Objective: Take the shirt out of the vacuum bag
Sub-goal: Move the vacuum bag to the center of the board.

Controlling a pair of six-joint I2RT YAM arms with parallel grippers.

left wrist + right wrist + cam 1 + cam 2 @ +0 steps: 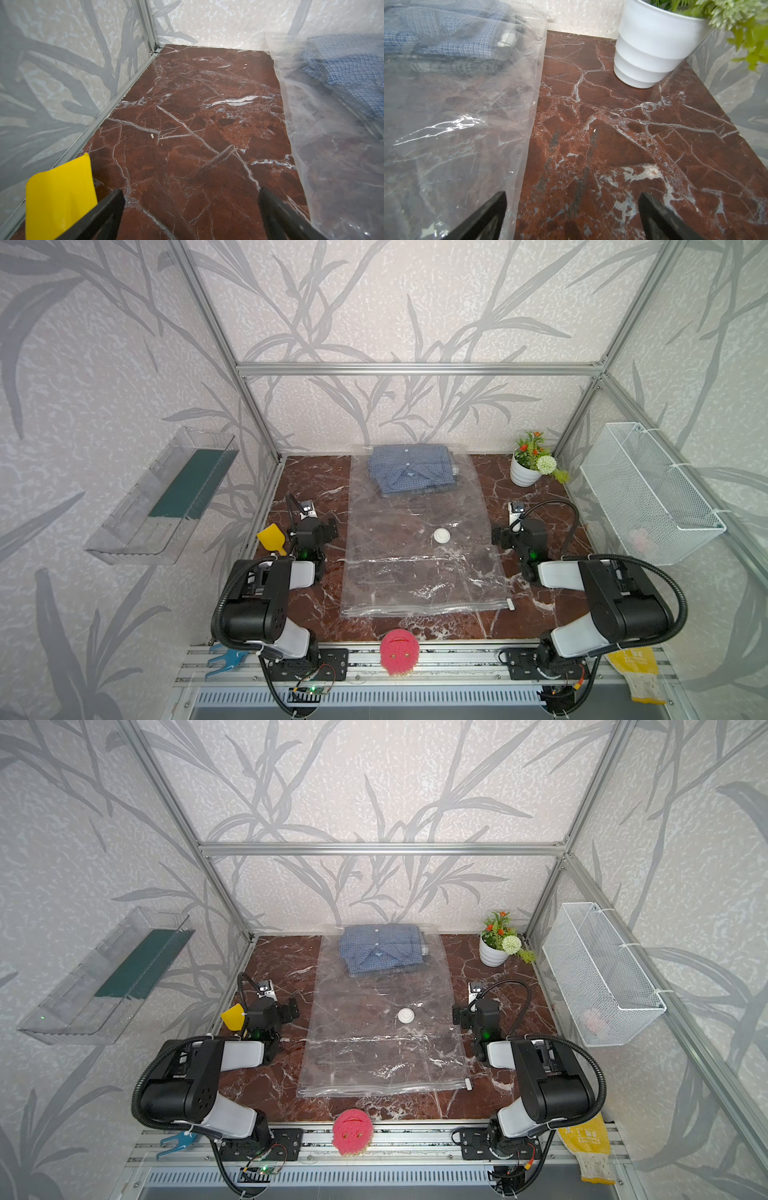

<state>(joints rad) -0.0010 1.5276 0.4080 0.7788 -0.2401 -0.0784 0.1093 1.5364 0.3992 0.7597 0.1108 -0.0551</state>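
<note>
The vacuum bag [419,572] [382,1052] lies flat down the middle of the marble table, clear and crinkly. Its round white valve [441,536] faces up and its zip strip [424,608] runs along the near edge, with the white slider [510,605] at the right end. The folded blue checked shirt [411,470] [380,950] sits inside at the far end. My left gripper [312,526] [191,192] stands open just left of the bag [332,166], with nothing between its fingers. My right gripper [521,531] [573,195] stands open at the bag's right edge [456,124], also holding nothing.
A white plant pot [524,472] [652,47] stands at the back right. A yellow scraper [271,537] [60,201] sits beside the left gripper. A pink sponge [398,651] lies on the front rail. A wire basket [648,493] and a clear shelf [162,497] hang on the side walls.
</note>
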